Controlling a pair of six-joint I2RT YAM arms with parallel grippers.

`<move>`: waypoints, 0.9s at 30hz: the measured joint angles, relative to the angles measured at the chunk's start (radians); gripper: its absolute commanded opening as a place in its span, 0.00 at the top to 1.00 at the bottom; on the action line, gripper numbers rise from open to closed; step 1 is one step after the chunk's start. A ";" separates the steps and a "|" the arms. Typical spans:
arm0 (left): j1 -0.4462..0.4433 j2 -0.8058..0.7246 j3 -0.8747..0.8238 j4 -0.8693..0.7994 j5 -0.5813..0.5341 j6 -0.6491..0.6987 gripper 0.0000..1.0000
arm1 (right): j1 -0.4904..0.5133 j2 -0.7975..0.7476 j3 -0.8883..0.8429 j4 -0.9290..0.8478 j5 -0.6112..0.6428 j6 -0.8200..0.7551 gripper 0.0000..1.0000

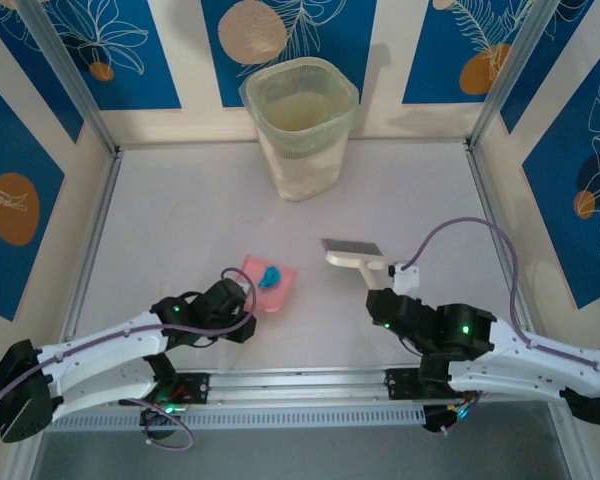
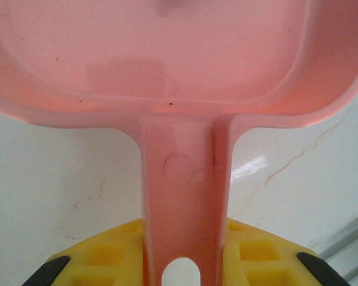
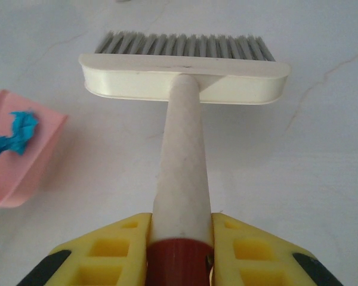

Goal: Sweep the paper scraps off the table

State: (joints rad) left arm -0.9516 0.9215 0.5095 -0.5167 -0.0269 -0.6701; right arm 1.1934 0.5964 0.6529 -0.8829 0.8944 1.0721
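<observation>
Presently, item one: left gripper (image 2: 185,262), jaws closed on the handle of the pink dustpan (image 1: 252,268), positioned left of centre on the table (image 1: 400,190), with one cyan paper scrap (image 1: 269,277) lying inside the pan. Item two: right gripper (image 3: 180,250), jaws clamped around the cream handle of the brush (image 3: 185,77), bristle head pointing away, right of the dustpan and apart from it. Item three: translucent bin (image 1: 300,130), upright at the table's far edge, well apart from both tools.
</observation>
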 measured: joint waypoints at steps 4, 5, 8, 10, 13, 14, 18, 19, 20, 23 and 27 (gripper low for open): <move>-0.001 -0.055 0.064 -0.024 -0.001 0.005 1.00 | -0.096 -0.031 -0.048 0.008 0.000 -0.009 1.00; -0.001 -0.063 0.093 -0.042 -0.004 0.011 1.00 | -0.127 -0.030 -0.060 0.020 -0.005 -0.016 1.00; -0.002 -0.063 0.197 -0.110 -0.029 0.029 1.00 | -0.207 -0.028 -0.097 0.070 -0.036 -0.046 1.00; -0.002 -0.059 0.270 -0.153 -0.045 0.042 1.00 | -0.244 -0.017 -0.119 0.108 -0.058 -0.066 1.00; -0.002 -0.036 0.396 -0.227 -0.077 0.061 1.00 | -0.280 0.010 -0.142 0.163 -0.089 -0.096 1.00; -0.002 -0.023 0.439 -0.251 -0.089 0.069 1.00 | -0.286 0.020 -0.146 0.176 -0.095 -0.103 1.00; 0.001 0.057 0.631 -0.356 -0.139 0.105 1.00 | -0.294 0.063 -0.156 0.232 -0.103 -0.122 1.00; 0.004 0.081 0.683 -0.381 -0.146 0.113 1.00 | -0.294 0.070 -0.160 0.244 -0.107 -0.127 1.00; 0.007 0.103 0.731 -0.400 -0.152 0.124 1.00 | -0.294 0.076 -0.166 0.257 -0.110 -0.134 1.00; 0.029 0.179 0.874 -0.450 -0.157 0.150 1.00 | -0.294 0.076 -0.192 0.294 -0.116 -0.158 1.00; 0.096 0.307 1.069 -0.499 -0.111 0.181 1.00 | -0.295 0.060 -0.222 0.330 -0.129 -0.193 1.00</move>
State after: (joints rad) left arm -0.8558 1.2289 1.5780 -1.0161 -0.1383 -0.4889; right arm 0.8986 0.6567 0.4309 -0.5526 0.7650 0.8795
